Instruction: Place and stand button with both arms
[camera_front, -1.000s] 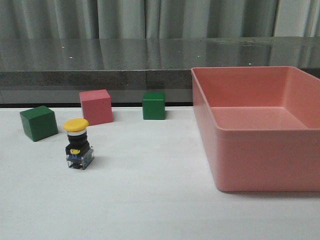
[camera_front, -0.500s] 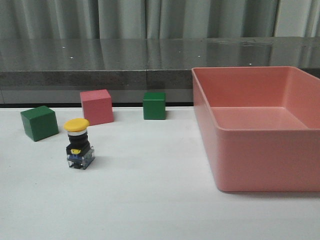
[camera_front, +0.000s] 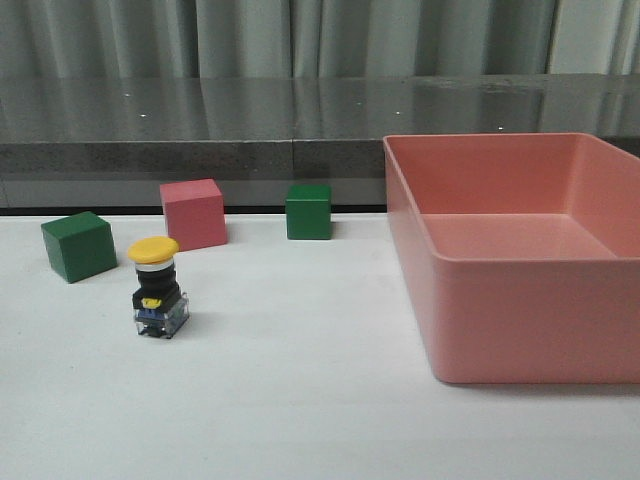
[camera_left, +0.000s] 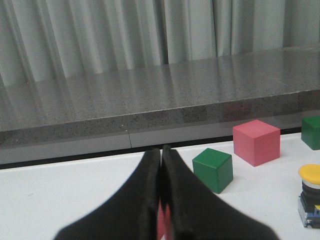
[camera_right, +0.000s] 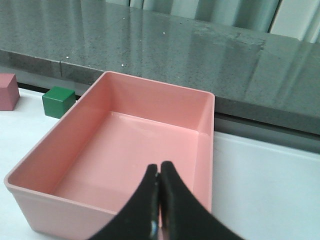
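The button (camera_front: 156, 290) stands upright on the white table at the left, yellow cap on top, black body, clear base. It also shows at the edge of the left wrist view as the button (camera_left: 310, 195). Neither arm appears in the front view. My left gripper (camera_left: 161, 150) is shut with nothing between its black jaws, well apart from the button. My right gripper (camera_right: 159, 168) is shut and empty, short of the pink bin (camera_right: 127, 150).
A green cube (camera_front: 78, 245), a pink cube (camera_front: 193, 213) and a second green cube (camera_front: 308, 211) stand behind the button. The large pink bin (camera_front: 520, 320) fills the right side. A grey stone ledge (camera_front: 200, 120) and curtains run along the back.
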